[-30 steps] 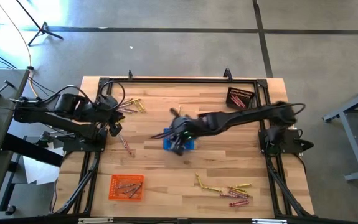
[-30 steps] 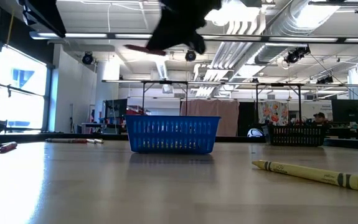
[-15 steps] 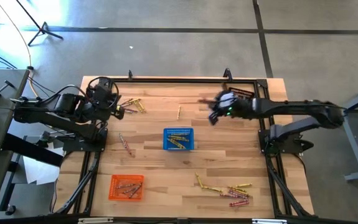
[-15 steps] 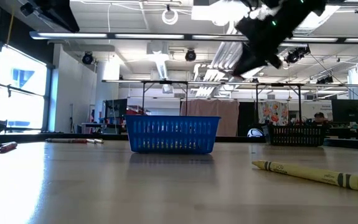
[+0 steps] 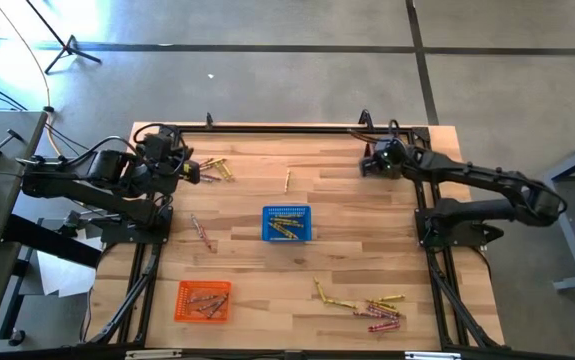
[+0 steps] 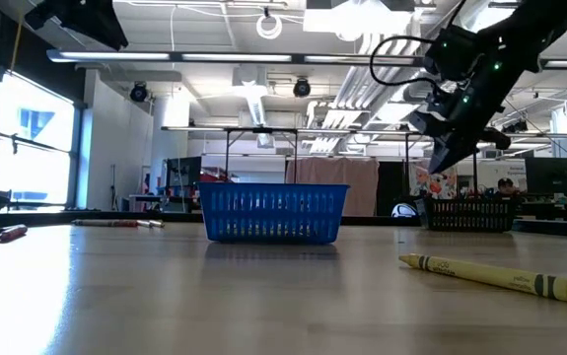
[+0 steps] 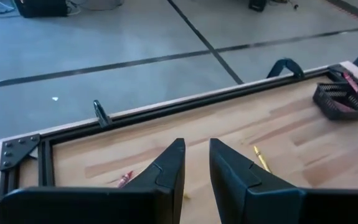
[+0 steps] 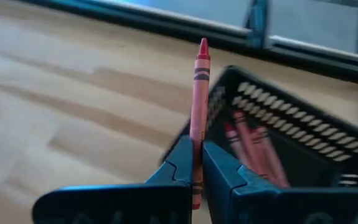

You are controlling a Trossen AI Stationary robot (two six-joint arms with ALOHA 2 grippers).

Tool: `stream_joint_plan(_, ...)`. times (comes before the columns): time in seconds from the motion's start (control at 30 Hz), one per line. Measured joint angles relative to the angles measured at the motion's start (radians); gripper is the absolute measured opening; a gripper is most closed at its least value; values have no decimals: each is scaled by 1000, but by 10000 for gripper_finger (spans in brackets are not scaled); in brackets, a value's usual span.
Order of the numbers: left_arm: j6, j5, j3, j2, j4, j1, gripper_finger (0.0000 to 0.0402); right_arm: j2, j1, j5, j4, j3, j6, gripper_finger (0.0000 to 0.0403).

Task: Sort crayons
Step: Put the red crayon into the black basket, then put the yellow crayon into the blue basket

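At the counter's (image 5: 367, 235) 1 o'clock corner, the right hand (image 8: 197, 163) is clamped on a red crayon (image 8: 197, 118) above the dark basket (image 8: 291, 143); the right wrist view shows this crayon and those red ones inside. The left hand (image 7: 195, 163), at 10 o'clock, holds nothing, fingers slightly apart. The blue basket (image 5: 287, 224) sits at centre, the orange basket (image 5: 203, 301) at 7 o'clock, loose crayons (image 5: 372, 305) at 5 o'clock.

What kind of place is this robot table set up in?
Probably a large lab or workshop: exposed ceiling ducts, a concrete floor around the wooden table, and other benches beyond.
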Motion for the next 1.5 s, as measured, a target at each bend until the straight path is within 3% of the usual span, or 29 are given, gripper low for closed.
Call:
stream_joint_plan(0.17,0,-33,0,0,-1,0,60,0,-74,48,-21,0,-44,4)
stream_joint_plan(0.4,47,-55,0,0,-1,0,60,1,-159,-41,-83,0,-80,9)
stream_joint_plan(0.77,107,-58,0,0,-2,0,60,1,-168,-93,-96,3,-101,110)
stream_joint_plan(0.87,121,-57,0,0,-3,0,60,1,-166,-224,-150,39,-71,122)
stream_joint_plan(0.97,153,-26,0,0,-4,0,60,1,-126,-434,-212,82,-81,121)
stream_joint_plan(1.13,221,101,0,0,-4,0,60,-2,62,-734,-377,113,-77,107)
stream_joint_plan(1.2,245,159,0,0,-4,0,60,-2,197,-788,-418,113,-19,101)
stream_joint_plan(1.33,302,244,0,0,-4,0,60,2,508,-784,-356,113,156,95)
stream_joint_plan(1.5,401,305,0,0,-4,0,60,62,839,-621,10,114,396,94)
